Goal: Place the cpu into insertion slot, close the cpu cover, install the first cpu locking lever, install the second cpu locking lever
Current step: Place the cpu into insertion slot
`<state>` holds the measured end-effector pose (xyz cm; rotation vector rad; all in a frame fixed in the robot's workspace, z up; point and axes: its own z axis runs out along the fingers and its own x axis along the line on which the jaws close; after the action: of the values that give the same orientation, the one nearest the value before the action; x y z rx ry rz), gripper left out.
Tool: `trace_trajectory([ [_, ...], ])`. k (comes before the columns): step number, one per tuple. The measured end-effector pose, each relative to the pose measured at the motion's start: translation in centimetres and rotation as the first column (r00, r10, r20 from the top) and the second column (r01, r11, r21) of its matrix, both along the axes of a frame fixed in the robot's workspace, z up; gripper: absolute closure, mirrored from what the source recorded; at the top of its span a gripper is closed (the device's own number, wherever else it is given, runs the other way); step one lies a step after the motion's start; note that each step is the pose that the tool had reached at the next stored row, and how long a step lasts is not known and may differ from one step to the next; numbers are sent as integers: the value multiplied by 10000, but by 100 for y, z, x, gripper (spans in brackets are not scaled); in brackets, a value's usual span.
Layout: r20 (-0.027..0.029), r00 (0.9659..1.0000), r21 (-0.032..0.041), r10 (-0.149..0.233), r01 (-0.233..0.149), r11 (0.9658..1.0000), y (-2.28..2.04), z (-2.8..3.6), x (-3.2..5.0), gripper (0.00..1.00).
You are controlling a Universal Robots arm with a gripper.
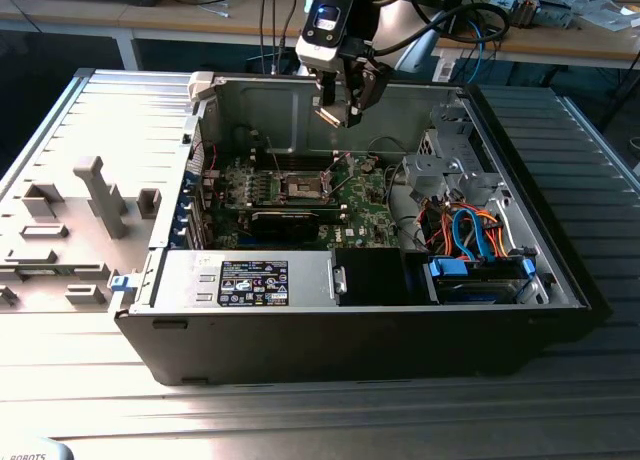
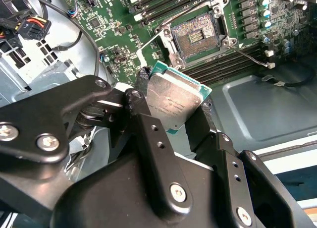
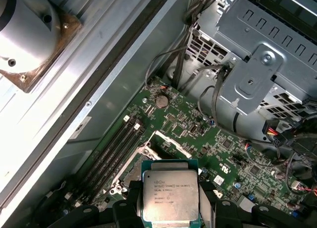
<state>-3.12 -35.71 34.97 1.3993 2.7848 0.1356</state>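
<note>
Tool [image 2: 175, 90] clamped on cpu [image 2: 173, 103], well above motherboard [image 2: 115, 16], insertion slot [image 2: 195, 38] uncovered

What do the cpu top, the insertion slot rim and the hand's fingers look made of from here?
The cpu: brushed silver-grey metal lid with a dull sheen, on a green board edge. The insertion slot: bright metal rim that glints, around a dark pin field, probably plastic. The hand gripping the cpu: matt black fingers, likely coated metal or plastic, with bright screws.
</note>
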Motion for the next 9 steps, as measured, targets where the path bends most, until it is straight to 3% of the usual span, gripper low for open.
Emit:
trace_trajectory([
  [9,0,10000,0,-96,96,10000,0,0,0,45],
])
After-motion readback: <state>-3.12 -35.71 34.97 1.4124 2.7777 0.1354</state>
